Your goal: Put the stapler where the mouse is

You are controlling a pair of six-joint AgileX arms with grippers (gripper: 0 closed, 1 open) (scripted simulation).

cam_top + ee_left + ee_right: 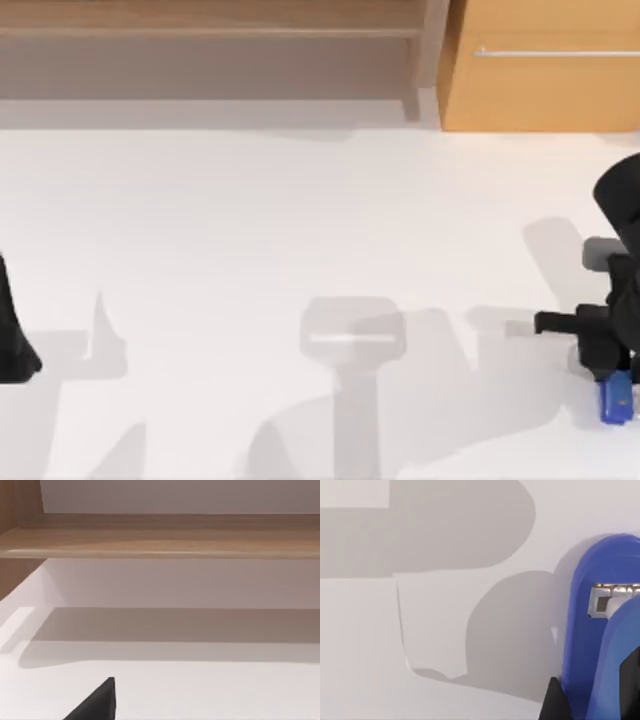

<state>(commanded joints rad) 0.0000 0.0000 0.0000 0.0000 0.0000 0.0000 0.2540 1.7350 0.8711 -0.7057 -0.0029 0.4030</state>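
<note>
- Your right arm reaches in from the right edge of the top view, low on that side, and its right pincer (612, 372) sits directly over the stapler (617, 397).
- The stapler is bright blue and lies on the white surface (300, 250) at the far right, near the front edge; from above you see just its blue end poking out below the black arm parts.
- In the right wrist view the stapler (600, 630) is very close, its rounded blue nose and a metal slot visible, with a dark fingertip (554, 702) just beside its blue side.
- You cannot tell from these views whether the right pincer is clenched on the stapler or released; the fingers are mostly hidden by the arm from above and cut off in the wrist view.
- Your left arm (14, 330) is parked at the left edge of the top view, well apart from the stapler; a dark finger (97, 702) of it shows in the left wrist view, and you cannot tell its pincer state either.
- At the back stand a wooden shelf (210, 30) and a wooden cabinet (540, 65) with a metal handle (555, 52).
- Grey shadows lie across the surface.
</note>
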